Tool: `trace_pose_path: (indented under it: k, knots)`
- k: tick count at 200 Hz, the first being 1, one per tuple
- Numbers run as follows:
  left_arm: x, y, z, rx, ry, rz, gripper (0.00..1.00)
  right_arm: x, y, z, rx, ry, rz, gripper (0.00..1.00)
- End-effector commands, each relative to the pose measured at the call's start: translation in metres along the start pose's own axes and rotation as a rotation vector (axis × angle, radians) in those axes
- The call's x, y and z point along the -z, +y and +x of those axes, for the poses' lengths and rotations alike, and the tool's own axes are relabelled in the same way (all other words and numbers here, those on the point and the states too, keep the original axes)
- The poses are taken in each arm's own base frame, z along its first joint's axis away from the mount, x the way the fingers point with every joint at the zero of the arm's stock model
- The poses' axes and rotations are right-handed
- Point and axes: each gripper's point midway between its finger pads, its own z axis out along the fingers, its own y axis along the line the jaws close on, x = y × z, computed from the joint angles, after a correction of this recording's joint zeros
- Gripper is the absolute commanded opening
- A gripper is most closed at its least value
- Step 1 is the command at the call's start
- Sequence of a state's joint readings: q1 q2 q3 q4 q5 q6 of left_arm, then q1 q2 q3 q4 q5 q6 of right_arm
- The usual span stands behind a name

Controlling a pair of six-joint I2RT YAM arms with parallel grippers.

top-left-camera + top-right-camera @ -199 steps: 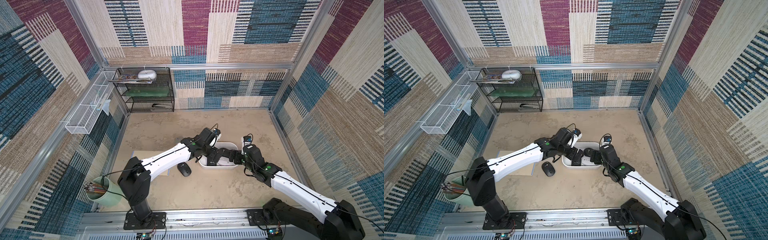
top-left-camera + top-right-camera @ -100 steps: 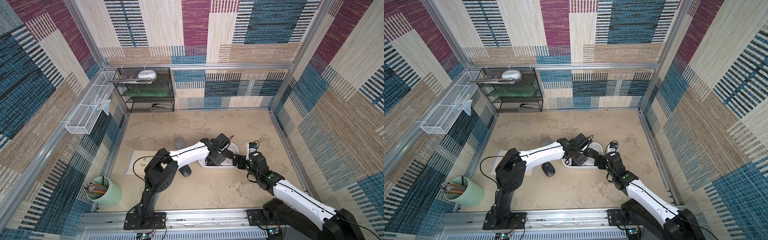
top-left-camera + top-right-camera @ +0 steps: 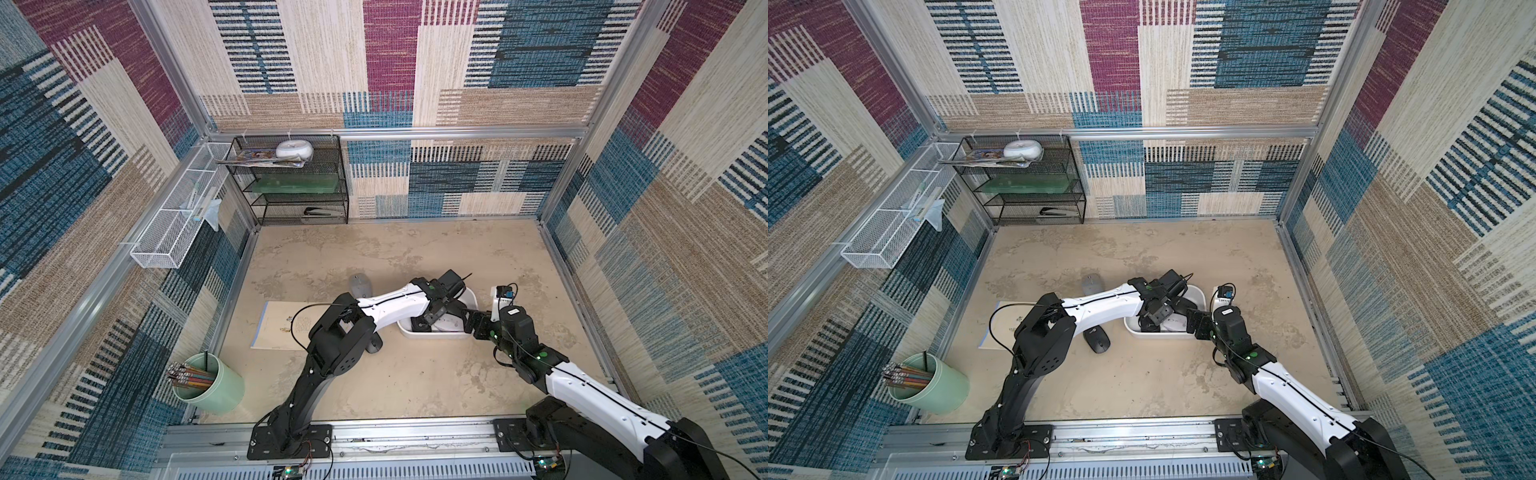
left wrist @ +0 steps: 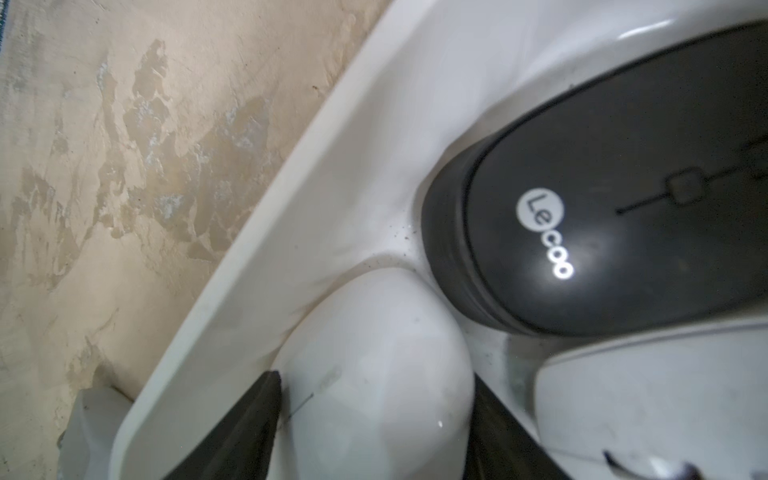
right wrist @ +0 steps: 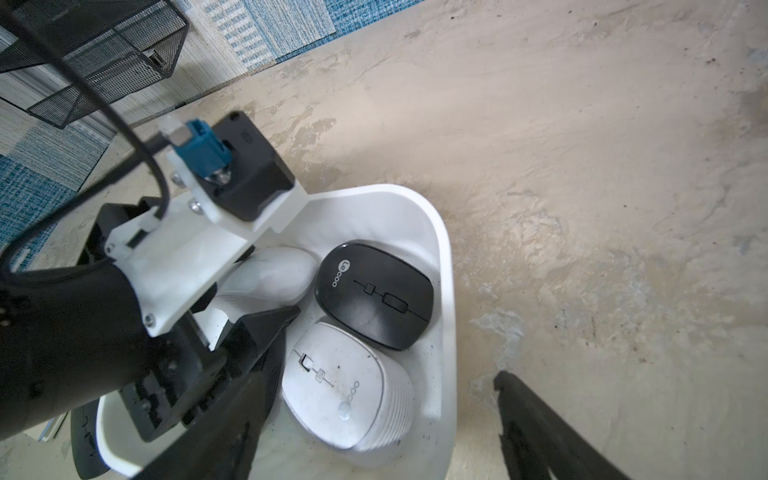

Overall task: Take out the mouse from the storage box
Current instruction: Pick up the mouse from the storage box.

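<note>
Inside the white storage box [image 5: 446, 266] on the tabletop [image 5: 582, 166], the left hand [image 4: 376, 378] is closing on a white mouse [image 4: 374, 324] across its sides, tight against the box wall and beside a black mouse [image 4: 623, 187]. The right hand [image 5: 380, 376] hangs spread across the box's end wall (gripping nothing). The white mouse looks light, rigid and glossy, so probably slippery; its low flanks likely hold better than the dome.

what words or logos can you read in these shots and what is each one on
"Lecoo": black oval computer mouse in the white plastic storage box.
"coo", rest worn: white ribbed-edge mouse beside it.
Print on the beige paper sheet and the magazine on the black mesh rack: too small to read.
</note>
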State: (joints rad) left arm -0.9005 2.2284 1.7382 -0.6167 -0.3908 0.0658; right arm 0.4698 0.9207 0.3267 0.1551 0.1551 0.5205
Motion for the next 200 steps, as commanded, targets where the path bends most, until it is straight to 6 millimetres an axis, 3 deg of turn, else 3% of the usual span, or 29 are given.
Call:
trace_pose_path:
  k: [1,77,119,131,153,188,200]
  knots:
    - [-0.006,0.003,0.007,-0.014,0.032,-0.023,0.66,0.0,0.005,-0.006,0.006,-0.026,-0.023,0.9]
    - [0.0,0.008,0.0,0.003,-0.004,-0.032,0.4,-0.002,0.006,-0.005,0.007,-0.026,-0.03,0.9]
    - [0.004,0.009,-0.005,0.015,-0.025,-0.028,0.33,-0.003,0.005,-0.004,0.005,-0.025,-0.03,0.9]
    - [0.005,0.009,-0.006,0.016,-0.028,-0.022,0.33,-0.003,0.005,-0.004,0.005,-0.025,-0.028,0.9]
    - [0.001,0.006,-0.003,0.009,-0.014,-0.019,0.47,-0.003,0.006,-0.004,0.005,-0.025,-0.034,0.9]
    - [-0.009,0.002,0.002,-0.004,0.014,-0.013,0.48,-0.003,0.006,-0.005,0.001,-0.025,-0.035,0.9]
    - [-0.01,0.004,0.004,-0.004,0.027,-0.02,0.44,-0.003,0.006,-0.005,0.001,-0.027,-0.036,0.9]
